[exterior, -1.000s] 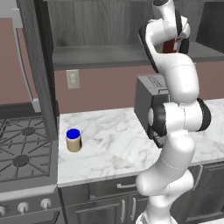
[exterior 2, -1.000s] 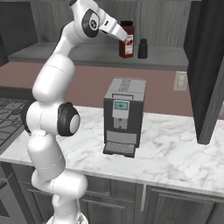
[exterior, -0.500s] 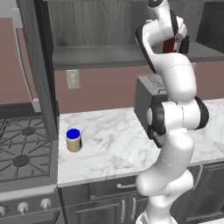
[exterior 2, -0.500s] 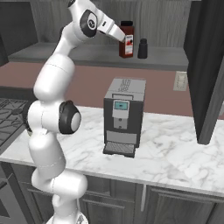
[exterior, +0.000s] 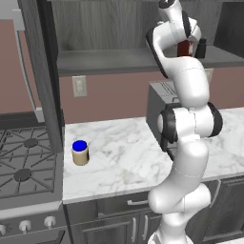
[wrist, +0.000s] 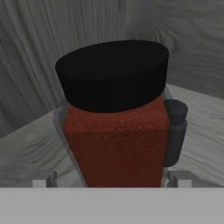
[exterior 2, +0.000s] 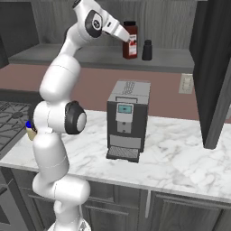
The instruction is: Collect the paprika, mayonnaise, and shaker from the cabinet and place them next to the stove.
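We saw the gripper (wrist: 111, 181) clamped around the paprika (wrist: 116, 131), just lifting it off the cabinet (exterior 2: 103, 56) shelf. The shaker (exterior 2: 147, 49) stood at its 3 o'clock. The mayonnaise (exterior: 80, 152) sat on the tabletop (exterior: 128, 162) beside the stove (exterior: 24, 167).

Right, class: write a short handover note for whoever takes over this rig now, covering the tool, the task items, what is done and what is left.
Tool: closed on the paprika, holding it just above the cabinet shelf.
Shaker: on the same shelf, just beside the paprika.
Mayonnaise: already on the marble counter next to the stove.
Done: mayonnaise placed.
Left: carry the paprika to the stove side, then fetch the shaker.
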Controlling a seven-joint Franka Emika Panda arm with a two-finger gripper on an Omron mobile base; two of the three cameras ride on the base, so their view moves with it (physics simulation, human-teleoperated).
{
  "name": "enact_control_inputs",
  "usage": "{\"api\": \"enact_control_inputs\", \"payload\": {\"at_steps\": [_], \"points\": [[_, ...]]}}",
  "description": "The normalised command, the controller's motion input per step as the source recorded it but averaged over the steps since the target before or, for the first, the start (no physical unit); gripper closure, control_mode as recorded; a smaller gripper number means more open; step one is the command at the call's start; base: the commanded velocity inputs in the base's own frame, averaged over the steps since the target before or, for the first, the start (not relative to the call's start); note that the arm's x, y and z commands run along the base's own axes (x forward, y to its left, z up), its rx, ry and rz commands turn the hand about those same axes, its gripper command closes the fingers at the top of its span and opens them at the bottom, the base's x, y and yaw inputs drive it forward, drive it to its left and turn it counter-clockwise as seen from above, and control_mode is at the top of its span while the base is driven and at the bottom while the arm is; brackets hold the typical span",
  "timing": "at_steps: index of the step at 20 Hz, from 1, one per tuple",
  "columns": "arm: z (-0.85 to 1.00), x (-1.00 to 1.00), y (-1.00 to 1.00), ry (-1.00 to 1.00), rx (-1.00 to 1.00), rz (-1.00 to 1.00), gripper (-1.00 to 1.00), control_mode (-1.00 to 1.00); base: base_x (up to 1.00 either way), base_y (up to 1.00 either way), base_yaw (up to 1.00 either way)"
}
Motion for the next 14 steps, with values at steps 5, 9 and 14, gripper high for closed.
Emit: {"api": "enact_control_inputs", "payload": {"at_steps": [5,9,14], "points": [[0.0,0.06,-0.16,0.0,0.0,0.0,-1.0,-1.0,0.0,0.0,0.0],[0.0,0.03,-0.16,0.0,0.0,0.0,-1.0,-1.0,0.0,0.0,0.0],[0.0,0.02,-0.13,0.0,0.0,0.0,-1.0,-1.0,0.0,0.0,0.0]]}}
